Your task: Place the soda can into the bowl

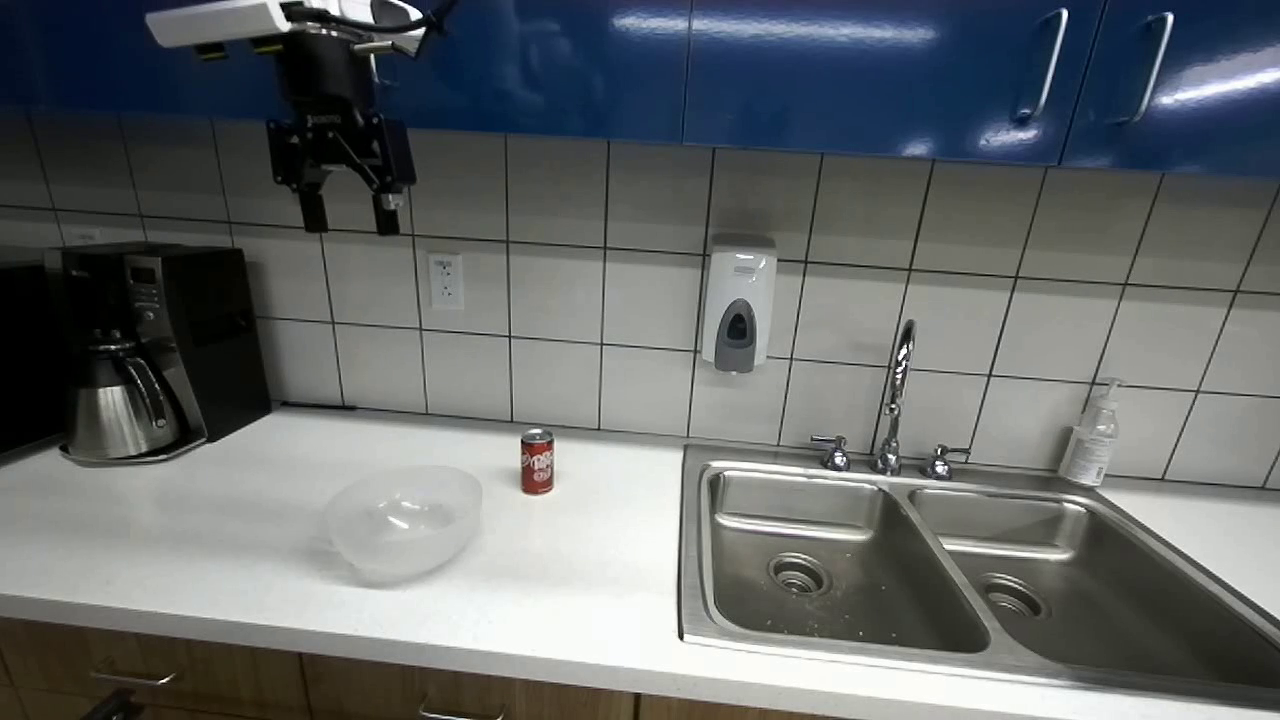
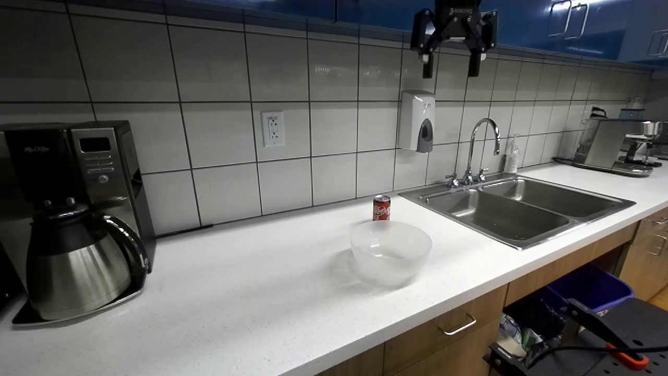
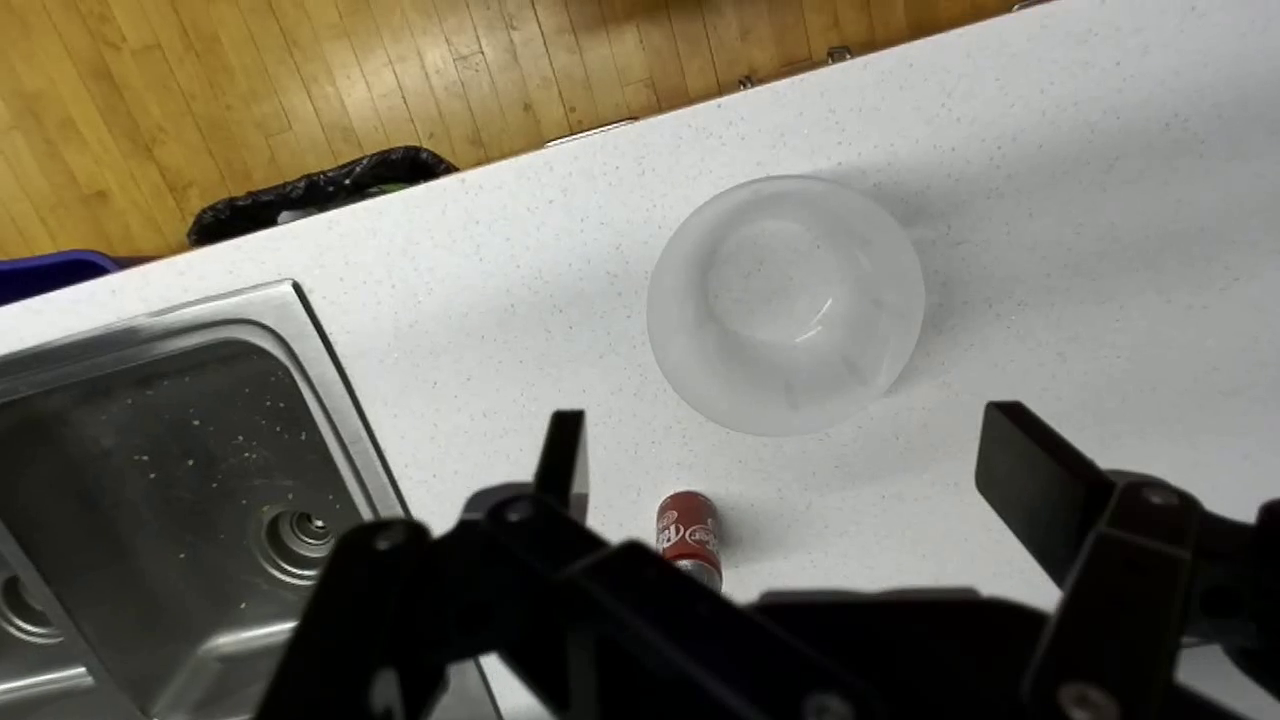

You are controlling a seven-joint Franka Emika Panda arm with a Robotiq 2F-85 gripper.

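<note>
The soda can [image 1: 537,465], small and red with a silvery top, stands upright on the white counter. It is also in an exterior view [image 2: 381,208], its base hidden behind the bowl, and in the wrist view [image 3: 688,525], its top partly covered by the gripper. The bowl [image 1: 400,545], wide and see-through, stands apart from the can, nearer the counter's front edge. It also shows in an exterior view [image 2: 390,266] and in the wrist view [image 3: 690,350]. My gripper [image 1: 350,218] is open and empty, high above the counter; it also shows in an exterior view [image 2: 451,69] and the wrist view [image 3: 790,440].
A steel double sink [image 1: 695,560] with a faucet [image 1: 895,400] lies beside the can. A coffee maker [image 2: 112,177] stands at the counter's far end from the sink. A soap dispenser [image 1: 740,300] hangs on the tiled wall. Blue cabinets [image 1: 860,70] hang above the counter.
</note>
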